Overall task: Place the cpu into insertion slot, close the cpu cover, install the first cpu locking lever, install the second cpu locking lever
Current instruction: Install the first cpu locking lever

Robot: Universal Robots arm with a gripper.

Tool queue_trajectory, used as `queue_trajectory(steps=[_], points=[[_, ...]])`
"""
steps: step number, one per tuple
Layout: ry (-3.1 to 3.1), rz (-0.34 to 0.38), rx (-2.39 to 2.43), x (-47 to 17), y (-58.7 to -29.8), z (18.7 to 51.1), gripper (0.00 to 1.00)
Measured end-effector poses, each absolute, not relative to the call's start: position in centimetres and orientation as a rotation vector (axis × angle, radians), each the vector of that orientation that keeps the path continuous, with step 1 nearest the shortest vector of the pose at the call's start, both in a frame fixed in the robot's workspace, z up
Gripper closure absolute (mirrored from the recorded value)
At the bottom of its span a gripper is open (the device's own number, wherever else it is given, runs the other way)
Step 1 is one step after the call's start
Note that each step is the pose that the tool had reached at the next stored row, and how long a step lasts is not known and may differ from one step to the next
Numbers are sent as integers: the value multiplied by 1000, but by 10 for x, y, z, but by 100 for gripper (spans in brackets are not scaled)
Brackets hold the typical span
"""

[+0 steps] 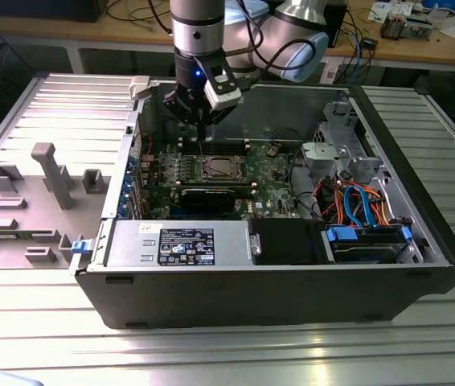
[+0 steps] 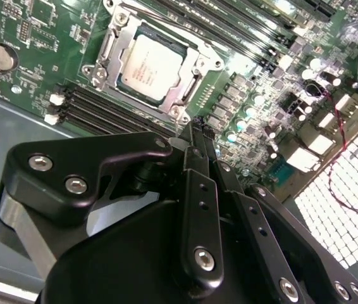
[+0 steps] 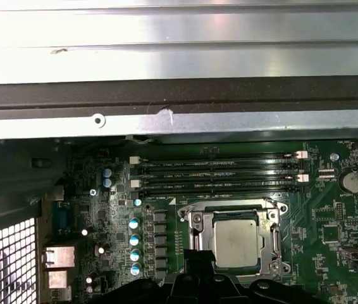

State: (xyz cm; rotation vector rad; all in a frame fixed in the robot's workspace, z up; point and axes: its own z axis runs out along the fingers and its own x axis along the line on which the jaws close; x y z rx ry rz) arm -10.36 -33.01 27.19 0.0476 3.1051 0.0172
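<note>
As the arm hangs over the open computer case (image 1: 292, 265), the work stands like this:

Pincer: the pincer (image 1: 201, 121) hovers above the motherboard (image 1: 268, 189), just on the far side of the socket in the exterior view; in the second wrist view its fingers (image 2: 199, 136) are drawn together to a narrow tip with nothing between them.
Cpu: the cpu (image 2: 148, 68) lies flat inside the insertion slot (image 2: 188, 95), its silver-grey top showing in both wrist views.
Cpu cover: the cpu cover (image 2: 119, 35) appears to lie down around the chip, framing it; I cannot tell whether it is fully seated.
Levers: too fine to make out whether either one is latched.
Memory slots: the long black memory slots (image 3: 220, 174) run just beside the socket, on its far side.
Risk: I judge that a descent slightly off line would put the tip on the chip or the memory slots, and pressing a half-seated cover could strain the socket.
Worktop: the ribbed metal worktop (image 1: 211, 354) carries the case.
</note>
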Motion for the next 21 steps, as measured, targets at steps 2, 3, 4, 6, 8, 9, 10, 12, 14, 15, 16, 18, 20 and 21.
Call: queue_trajectory(steps=[2, 3, 4, 6, 8, 9, 10, 12, 14, 15, 16, 18, 20, 21], points=[[3105, 17, 47, -109, -330, 272, 89], [3105, 17, 47, -113, -330, 272, 89], [3105, 17, 46, -116, -330, 272, 89], [3105, 17, 38, -120, -329, 272, 89], [3105, 19, 33, -121, -328, 271, 89], [3105, 19, 31, -121, -327, 271, 89], [3105, 20, 26, -121, -324, 270, 89], [3105, 21, 21, -121, -322, 269, 89], [3106, 21, 16, -121, -318, 267, 89], [3106, 21, 15, -120, -317, 267, 89], [3106, 21, 15, -120, -315, 267, 89], [3106, 21, 13, -117, -312, 266, 89], [3106, 21, 14, -114, -311, 265, 89], [3106, 21, 13, -112, -310, 265, 89]])
